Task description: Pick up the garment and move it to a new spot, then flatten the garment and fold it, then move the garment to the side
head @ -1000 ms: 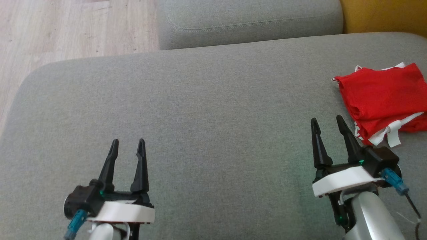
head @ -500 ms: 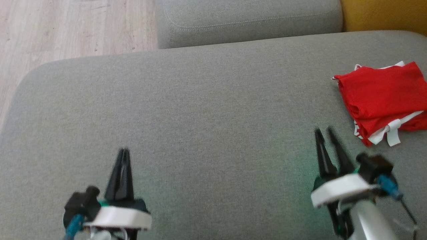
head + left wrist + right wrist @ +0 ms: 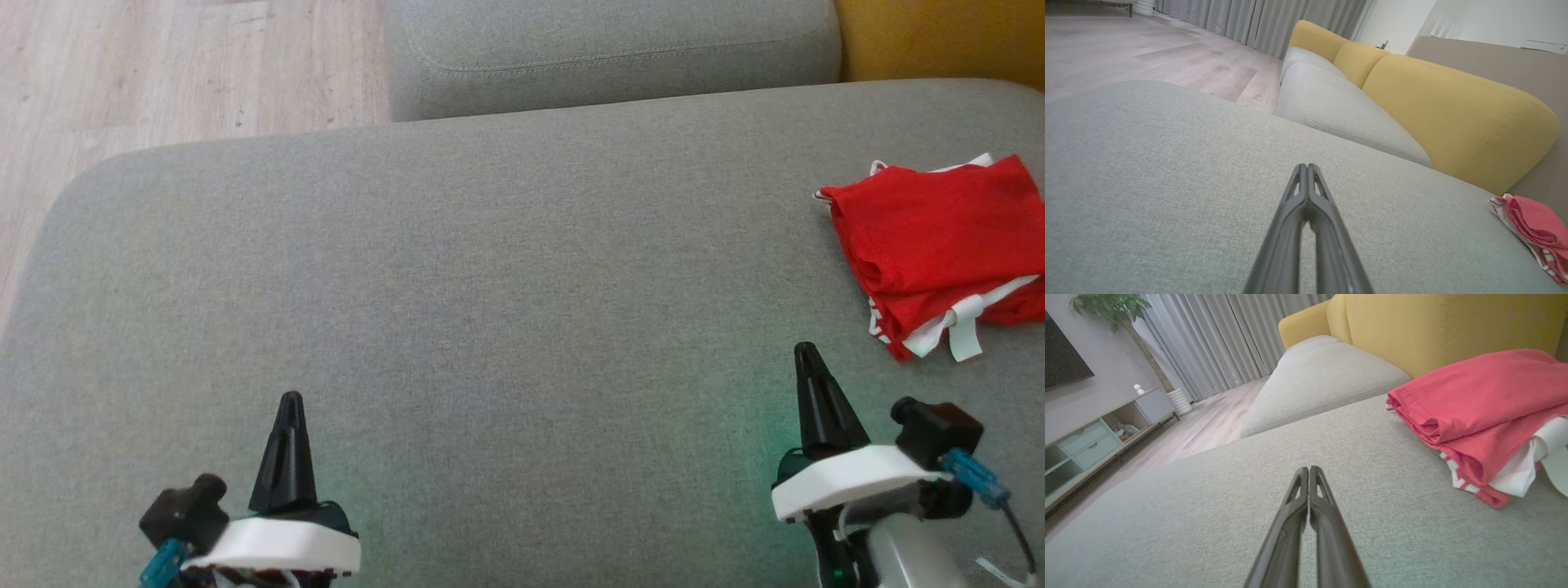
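Where all else rests, seat [image 3: 506,269]: wide grey sofa surface, a grey cushion [image 3: 604,57] past its far edge, a yellow backrest [image 3: 939,37] at its far right corner.
Garment [image 3: 931,237]: red with white trim, folded in a stack at the seat's right edge, untouched.
Right gripper [image 3: 807,351]: fingers pressed together, empty, by the front edge, near the garment but apart from it.
Left gripper [image 3: 290,400]: fingers pressed together, empty, toward the front left corner, well apart from the garment.

Garment [image 3: 939,237]: soft red cloth. Seat cushion [image 3: 490,286]: matt grey weave. Floor [image 3: 163,65]: pale wood.
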`<state>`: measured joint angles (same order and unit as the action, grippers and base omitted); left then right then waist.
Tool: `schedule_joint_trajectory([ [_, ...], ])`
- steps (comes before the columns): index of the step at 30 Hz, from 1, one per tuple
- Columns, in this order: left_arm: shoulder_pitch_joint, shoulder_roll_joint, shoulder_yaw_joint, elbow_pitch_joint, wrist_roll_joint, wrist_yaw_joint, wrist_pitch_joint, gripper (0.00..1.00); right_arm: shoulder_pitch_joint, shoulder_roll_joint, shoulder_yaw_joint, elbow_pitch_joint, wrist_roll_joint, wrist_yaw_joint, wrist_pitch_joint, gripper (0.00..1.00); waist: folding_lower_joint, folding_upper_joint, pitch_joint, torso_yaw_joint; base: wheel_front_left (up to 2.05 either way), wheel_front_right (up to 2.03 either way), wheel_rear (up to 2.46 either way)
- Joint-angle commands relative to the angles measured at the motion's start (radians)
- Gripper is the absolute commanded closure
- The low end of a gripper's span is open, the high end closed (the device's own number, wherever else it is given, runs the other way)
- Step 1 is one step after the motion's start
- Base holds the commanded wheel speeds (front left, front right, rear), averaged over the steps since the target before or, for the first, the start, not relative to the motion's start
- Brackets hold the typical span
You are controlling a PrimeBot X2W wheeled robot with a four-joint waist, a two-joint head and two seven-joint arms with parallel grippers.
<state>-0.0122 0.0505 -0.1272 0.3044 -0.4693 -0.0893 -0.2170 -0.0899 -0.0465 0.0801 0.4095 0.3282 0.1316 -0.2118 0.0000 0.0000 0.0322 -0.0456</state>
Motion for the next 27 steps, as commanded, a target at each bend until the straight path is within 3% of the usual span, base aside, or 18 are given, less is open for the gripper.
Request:
schedule_joint_trajectory([
  [1,-0.040,0.000,0.020,-0.035,-0.028,-0.004,0.008,1.00,-0.040,-0.006,-0.009,-0.039,0.036,0.000,0.005,1.00,0.0000,0.0000,0.000,0.001,0.00,0.00,0.00],
  [27,-0.052,0.000,0.071,-0.041,-0.282,-0.013,0.082,1.00,-0.035,-0.012,-0.043,-0.068,0.327,0.000,0.071,1.00,0.0000,0.0000,-0.007,0.011,0.00,0.00,0.00],
])
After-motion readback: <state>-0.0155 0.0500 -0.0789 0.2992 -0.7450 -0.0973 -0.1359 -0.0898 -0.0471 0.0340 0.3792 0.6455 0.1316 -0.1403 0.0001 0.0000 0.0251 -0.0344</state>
